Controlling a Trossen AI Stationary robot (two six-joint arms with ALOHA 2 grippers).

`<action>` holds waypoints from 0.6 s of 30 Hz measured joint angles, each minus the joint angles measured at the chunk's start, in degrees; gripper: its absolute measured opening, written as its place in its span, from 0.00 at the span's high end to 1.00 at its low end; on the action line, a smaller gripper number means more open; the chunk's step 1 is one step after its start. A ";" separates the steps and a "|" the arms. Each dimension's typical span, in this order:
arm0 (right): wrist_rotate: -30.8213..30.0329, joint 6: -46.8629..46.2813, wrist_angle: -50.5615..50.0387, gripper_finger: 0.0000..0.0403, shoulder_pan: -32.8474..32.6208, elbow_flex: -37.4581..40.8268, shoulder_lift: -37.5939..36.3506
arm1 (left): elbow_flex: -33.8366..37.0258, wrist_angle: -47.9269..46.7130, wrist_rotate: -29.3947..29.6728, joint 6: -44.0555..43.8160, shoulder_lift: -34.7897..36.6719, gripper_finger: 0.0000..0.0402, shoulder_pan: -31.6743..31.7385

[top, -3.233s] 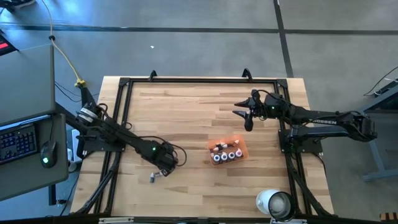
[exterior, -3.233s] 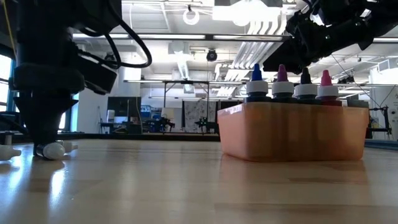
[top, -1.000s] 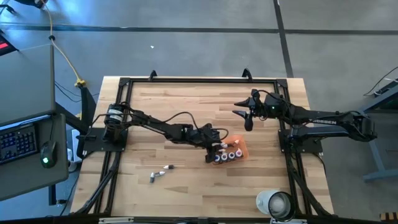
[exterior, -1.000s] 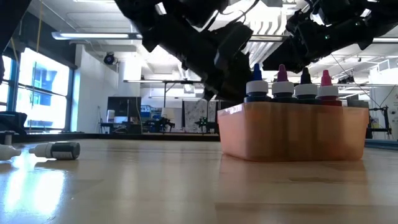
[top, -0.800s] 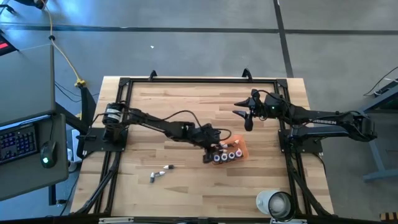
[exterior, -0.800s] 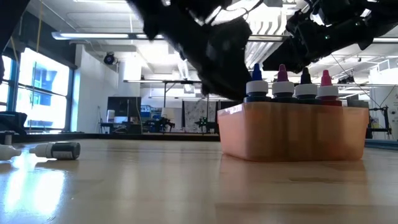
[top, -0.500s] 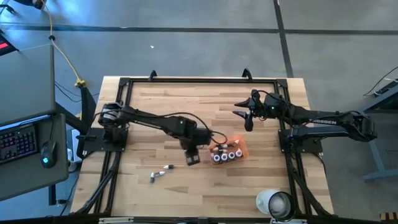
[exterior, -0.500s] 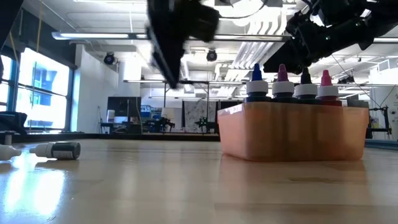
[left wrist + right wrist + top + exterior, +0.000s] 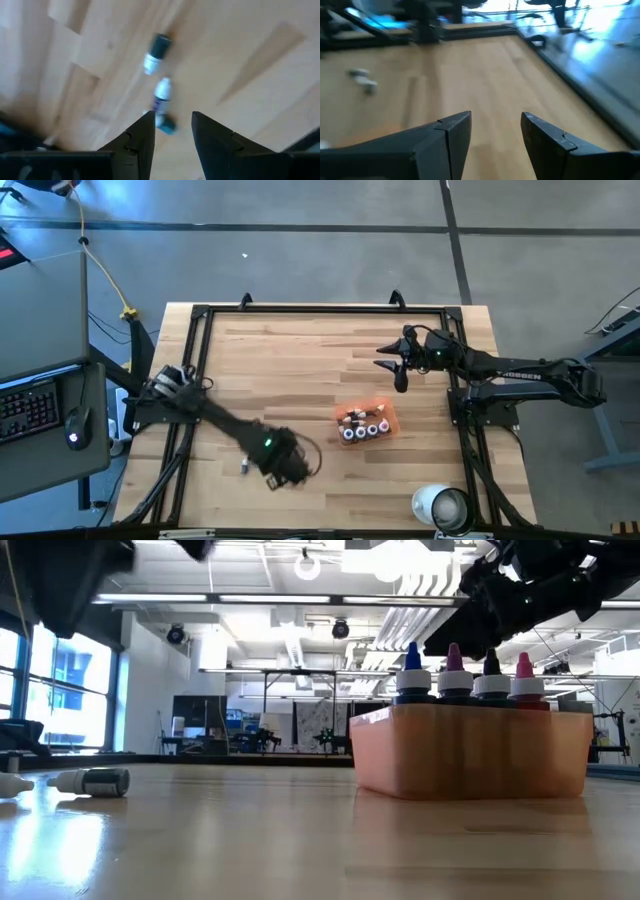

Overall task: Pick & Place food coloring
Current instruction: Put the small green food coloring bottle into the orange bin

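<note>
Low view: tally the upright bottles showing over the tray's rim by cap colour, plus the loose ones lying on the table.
Blue cap: 1
Purple cap: 1
Pink cap: 1
Dark cap: 1
Loose bottles: 2
Total: 6

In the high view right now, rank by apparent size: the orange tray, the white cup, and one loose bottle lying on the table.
1. Orange tray, the largest footprint.
2. White cup, slightly smaller than the tray.
3. Loose bottle, by far the smallest, beside the left end effector.
</note>
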State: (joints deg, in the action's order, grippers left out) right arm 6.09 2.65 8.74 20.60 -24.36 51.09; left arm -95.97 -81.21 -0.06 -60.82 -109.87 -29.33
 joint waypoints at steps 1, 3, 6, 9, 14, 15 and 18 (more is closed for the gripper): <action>1.76 -0.90 0.10 0.59 -0.03 0.00 0.00 | -0.01 0.76 1.11 -2.34 0.07 0.69 -1.66; 5.87 -3.75 2.09 0.59 -0.69 0.00 0.43 | -0.01 0.59 3.77 -6.45 0.00 0.69 -4.53; 8.40 -5.23 7.81 0.59 -4.44 -0.02 2.26 | -0.01 -3.97 8.62 -10.43 0.01 0.69 -8.64; 6.30 -3.89 15.34 0.59 -10.32 -0.10 6.22 | 0.12 -9.62 12.45 -12.94 0.10 0.69 -11.96; 1.13 -1.38 15.39 0.59 -20.29 -8.31 16.79 | 2.21 -8.97 18.74 -12.17 3.68 0.69 -14.29; -0.39 -0.49 14.25 0.59 -21.86 -10.71 19.66 | 2.79 -8.71 19.23 -12.32 4.74 0.69 -14.29; -3.81 1.38 10.81 0.59 -25.83 -18.33 28.54 | 4.98 -8.80 21.20 -12.39 7.65 0.69 -14.18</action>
State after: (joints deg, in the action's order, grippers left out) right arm 2.28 4.03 19.55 -5.23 -42.69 79.63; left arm -90.99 -90.01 21.14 -73.21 -102.22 -43.51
